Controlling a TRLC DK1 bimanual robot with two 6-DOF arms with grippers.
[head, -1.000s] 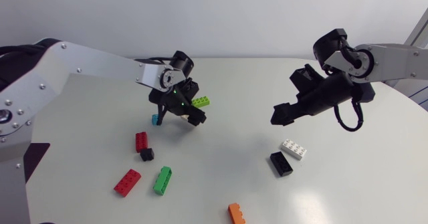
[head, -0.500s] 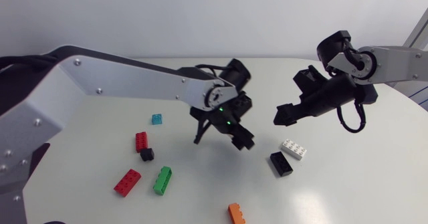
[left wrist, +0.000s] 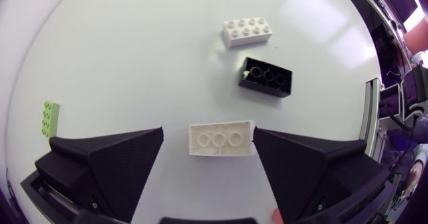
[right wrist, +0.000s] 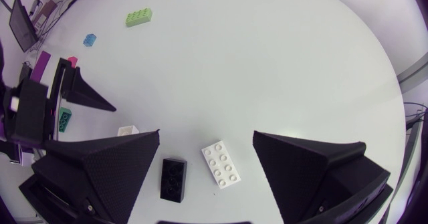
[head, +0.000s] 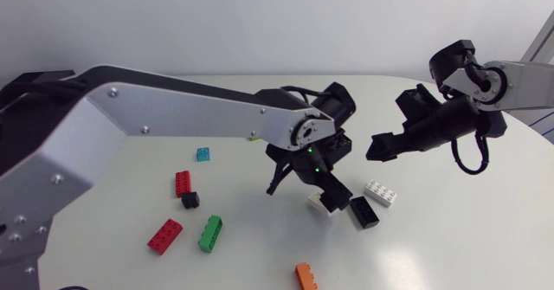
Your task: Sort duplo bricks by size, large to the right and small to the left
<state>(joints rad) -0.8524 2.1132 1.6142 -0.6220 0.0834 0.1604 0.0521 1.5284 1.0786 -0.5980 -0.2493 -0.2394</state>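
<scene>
Head view has our left arm [head: 173, 108] reaching past the middle of the surface [head: 467, 247], with the left gripper [head: 324, 196] low over an upturned white brick [head: 320, 206]. In the left wrist view its fingers stand open. The brick lies between them, hollow side toward the camera, against one finger's edge and apart from the other. It rests on the surface.

Just ahead lie a black brick [head: 363, 212] and a second white brick [head: 380, 192], studs up, near each other. Our right gripper [right wrist: 206, 136] hangs near that pair, fingers spread wide with nothing between them.

Toward the left lie a small cyan brick [head: 203, 154], a red brick [head: 183, 183], a small black brick [head: 190, 200], another red brick [head: 164, 235] and a green brick [head: 210, 233]. An orange brick [head: 305, 276] sits at the near edge.
</scene>
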